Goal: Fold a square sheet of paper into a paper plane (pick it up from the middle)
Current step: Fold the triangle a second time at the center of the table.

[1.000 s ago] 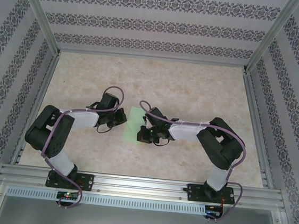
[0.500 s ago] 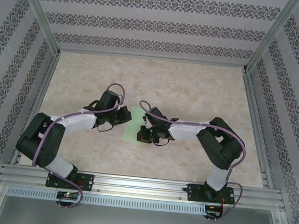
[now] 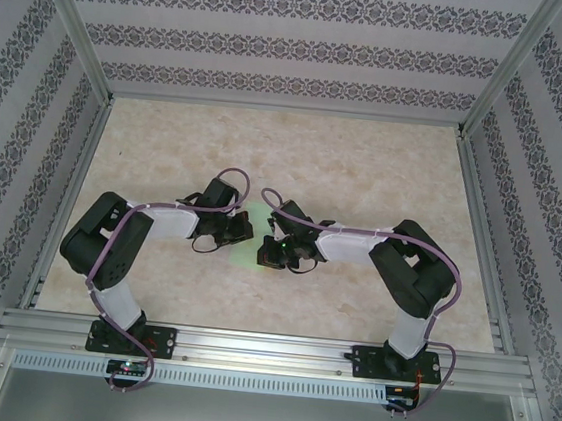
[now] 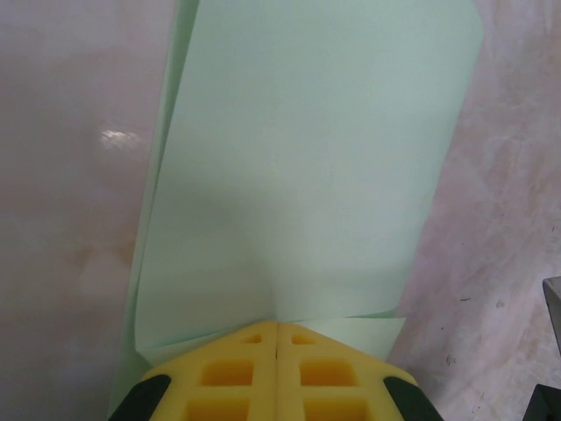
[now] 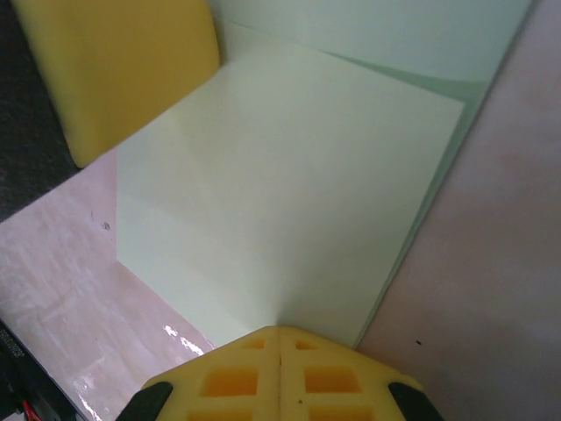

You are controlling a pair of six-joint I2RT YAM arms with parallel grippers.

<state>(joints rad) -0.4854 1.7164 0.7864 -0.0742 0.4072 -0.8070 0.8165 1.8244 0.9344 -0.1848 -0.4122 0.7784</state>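
At mid-frame in the overhead view, the left gripper [image 4: 277, 333] and right gripper [image 5: 279, 340], each pressed together, press down on the folded square sheet of paper [image 4: 307, 175] on the tabletop [image 4: 61, 175], apparently holding its layers aligned for creasing.

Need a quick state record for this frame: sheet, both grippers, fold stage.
sheet: square sheet of paper, pale green, folded over itself with two layers showing, on the table
left gripper: shut, tips pressing on top of the sheet
right gripper: shut, tips at the opposite side, apparently pressing on it too
fold stage: early, no dart shape yet
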